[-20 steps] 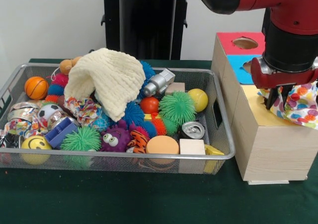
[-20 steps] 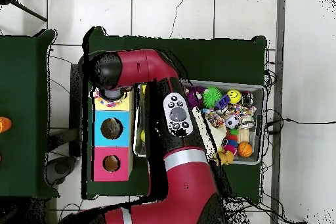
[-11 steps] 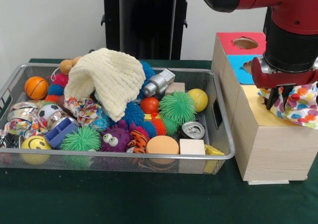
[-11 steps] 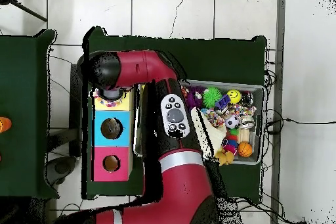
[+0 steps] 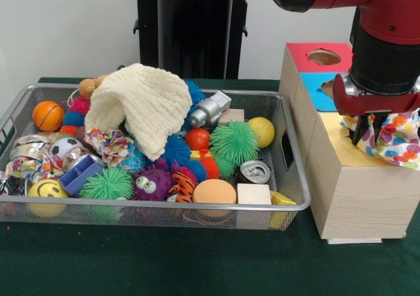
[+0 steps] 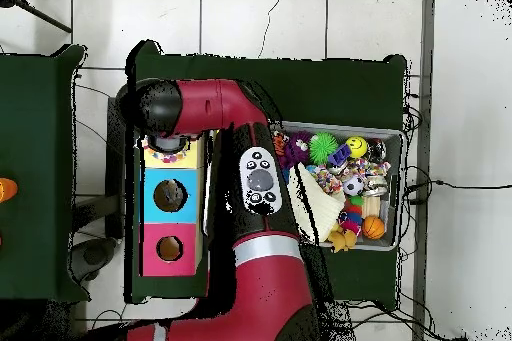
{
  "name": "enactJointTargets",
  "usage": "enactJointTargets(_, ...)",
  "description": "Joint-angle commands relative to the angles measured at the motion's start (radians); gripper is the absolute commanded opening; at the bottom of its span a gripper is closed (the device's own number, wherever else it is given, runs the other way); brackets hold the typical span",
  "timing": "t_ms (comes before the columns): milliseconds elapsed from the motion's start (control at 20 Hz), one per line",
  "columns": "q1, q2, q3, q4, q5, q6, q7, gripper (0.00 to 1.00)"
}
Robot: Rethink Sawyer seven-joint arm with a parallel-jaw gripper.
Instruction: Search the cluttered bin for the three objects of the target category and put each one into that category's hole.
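- The red and black arm's pincer [image 5: 365, 133] hangs over the yellow end of the long wooden sorting box [image 5: 357, 191], clenched on a white cloth with coloured polka dots [image 5: 396, 138]; its dark tips sit inside the cloth's folds
- That dotted cloth drapes from the pincer onto the yellow top panel and spills toward the box's outer edge; the yellow hole is hidden under it
- Beyond the pincer on the same box lie the blue panel [image 5: 319, 90] and the red panel with a round hole [image 5: 323, 56]
- Well to the pincer's side on the green surface [image 5: 197, 260] stands the silver wire-mesh bin [image 5: 154, 211], crammed with toys
- In the bin, a cream knitted cloth [image 5: 144, 105] lies heaped over spiky rubber balls; a small patterned cloth bundle [image 5: 108, 145] sits just beneath it
- A dented drinks can [image 5: 254, 172] rests at the bin's end nearest the pincer
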Motion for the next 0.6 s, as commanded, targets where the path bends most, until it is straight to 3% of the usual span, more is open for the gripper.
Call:
enactJointTargets(50, -0.005, 0.191, -0.059, 0.177, -0.071, -0.302, 0.258, 0.0)
enactJointTargets(300, -0.023, 0.116, -0.05, 0.237, -0.041, -0.239, 0.196, 0.0)
enactJointTargets(600, -0.01, 0.071, -0.062, 0.247, -0.007, -0.184, 0.196, 0.0)
